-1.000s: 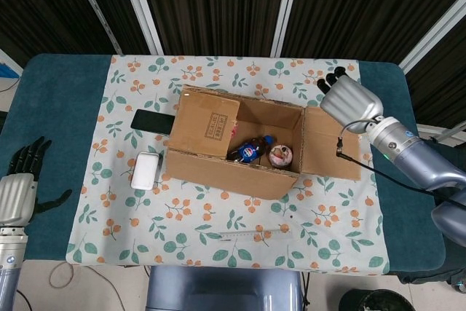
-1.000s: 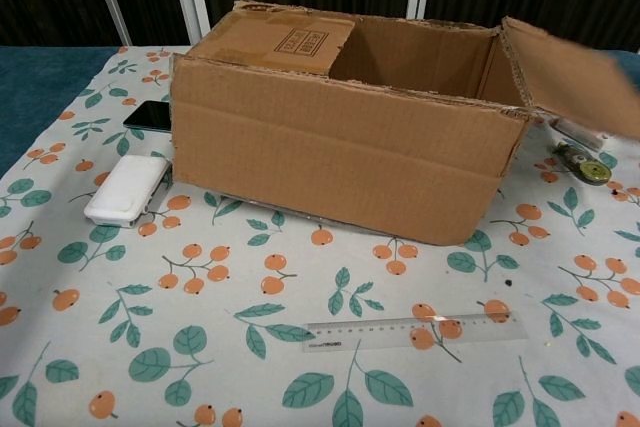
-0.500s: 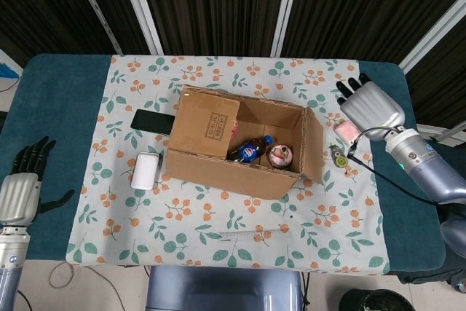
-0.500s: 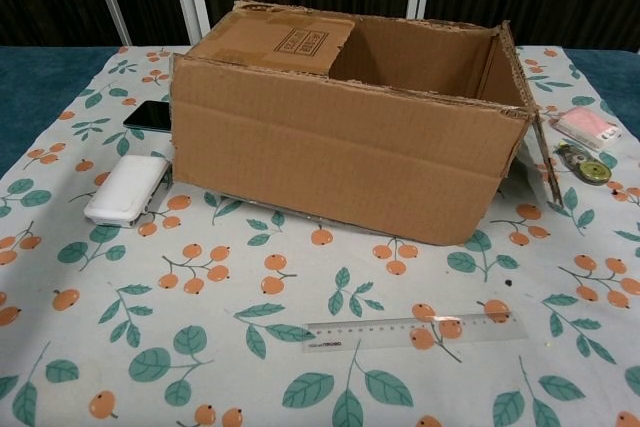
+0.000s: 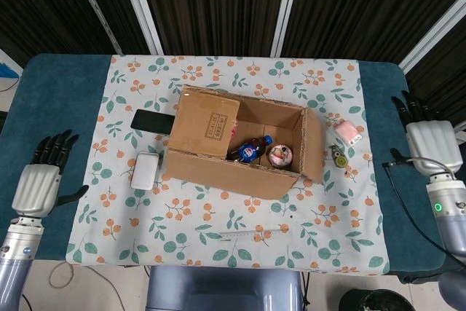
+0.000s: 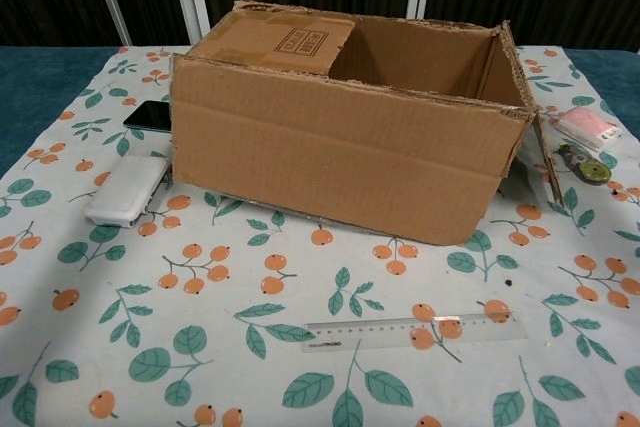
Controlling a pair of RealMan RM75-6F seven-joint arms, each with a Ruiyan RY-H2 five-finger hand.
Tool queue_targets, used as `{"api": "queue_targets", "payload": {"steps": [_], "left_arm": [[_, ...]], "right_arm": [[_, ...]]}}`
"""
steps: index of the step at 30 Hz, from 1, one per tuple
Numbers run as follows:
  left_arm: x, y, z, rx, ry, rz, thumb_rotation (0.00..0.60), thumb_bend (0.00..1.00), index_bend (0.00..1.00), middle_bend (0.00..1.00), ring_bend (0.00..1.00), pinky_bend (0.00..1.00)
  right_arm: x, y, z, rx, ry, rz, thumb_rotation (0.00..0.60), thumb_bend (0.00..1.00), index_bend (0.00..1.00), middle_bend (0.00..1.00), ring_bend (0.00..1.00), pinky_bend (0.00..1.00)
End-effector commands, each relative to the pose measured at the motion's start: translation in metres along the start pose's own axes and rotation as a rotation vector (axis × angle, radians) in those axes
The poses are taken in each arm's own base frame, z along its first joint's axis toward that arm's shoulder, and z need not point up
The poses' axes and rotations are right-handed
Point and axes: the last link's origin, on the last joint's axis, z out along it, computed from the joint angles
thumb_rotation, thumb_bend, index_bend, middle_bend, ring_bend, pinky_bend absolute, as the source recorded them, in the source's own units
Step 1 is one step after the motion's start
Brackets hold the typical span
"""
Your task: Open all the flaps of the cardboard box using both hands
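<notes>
Cardboard box (image 5: pixel 237 147) is set mid-table on the floral cloth (image 5: pixel 218 216); its left flap (image 5: pixel 205 125) is folded over the opening, its right flap (image 5: pixel 314 145) hangs outward. Left hand (image 5: pixel 40 183) and right hand (image 5: pixel 429 143), fingers spread and empty, are moving well apart at the table edges, presumably between steps.

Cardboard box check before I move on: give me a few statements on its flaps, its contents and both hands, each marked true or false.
1. The left flap still lies folded over the cardboard box. True.
2. The right flap lies flat on the table. False: it hangs down beside the box wall.
3. The right hand is holding that flap. False: it is open, away at the table's right edge.
4. A bottle lies inside the box. True.
5. The left hand grips the white case. False: it is open, apart from it.
</notes>
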Motion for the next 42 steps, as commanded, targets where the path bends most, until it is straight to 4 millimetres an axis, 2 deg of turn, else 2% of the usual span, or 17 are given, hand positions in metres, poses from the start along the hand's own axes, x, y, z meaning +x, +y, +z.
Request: {"api": "queue_targets", "payload": {"steps": [1,5,9,15,21,28,31,36,42], "left_arm": [[0.014,0.019,0.023,-0.095,-0.056,0.071,0.6,0.15,0.0,0.0,0.0,0.05],[0.032,0.046,0.053,-0.202,-0.087,0.163,0.6,0.19,0.0,0.0,0.0,0.05],[0.047,0.078,0.083,-0.312,-0.106,0.229,0.6,0.32,0.0,0.0,0.0,0.05],[0.062,0.135,0.127,-0.498,-0.138,0.374,0.6,0.54,0.0,0.0,0.0,0.11],[0.062,0.189,0.165,-0.663,-0.195,0.536,0.6,0.68,0.04,0.06,0.03,0.2],[0.044,0.256,0.191,-0.835,-0.24,0.7,0.6,0.76,0.11,0.17,0.12,0.28],[0.031,0.274,0.198,-0.876,-0.253,0.745,0.6,0.77,0.14,0.2,0.15,0.29],[0.004,0.296,0.209,-0.9,-0.3,0.782,0.6,0.81,0.19,0.26,0.2,0.33],[-0.021,0.307,0.217,-0.907,-0.352,0.829,0.6,0.84,0.23,0.28,0.2,0.33]], "right_arm": [[-0.022,0.009,-0.027,-0.05,-0.018,0.068,0.6,0.28,0.03,0.0,0.09,0.24],[-0.038,0.02,-0.048,-0.09,-0.012,0.1,0.6,0.31,0.03,0.0,0.09,0.24],[-0.049,0.027,-0.057,-0.103,0.002,0.119,0.6,0.34,0.03,0.0,0.09,0.24],[-0.062,0.035,-0.061,-0.106,0.019,0.145,0.6,0.38,0.03,0.0,0.09,0.24],[-0.07,0.039,-0.061,-0.106,0.032,0.185,0.6,0.4,0.04,0.0,0.09,0.24],[-0.073,0.044,-0.061,-0.109,0.034,0.21,0.6,0.41,0.06,0.0,0.09,0.24],[-0.074,0.046,-0.061,-0.116,0.03,0.223,0.6,0.41,0.06,0.0,0.09,0.24],[-0.074,0.049,-0.06,-0.127,0.02,0.247,0.6,0.43,0.07,0.0,0.09,0.24],[-0.074,0.052,-0.059,-0.134,0.018,0.258,0.6,0.43,0.09,0.0,0.09,0.24]]}}
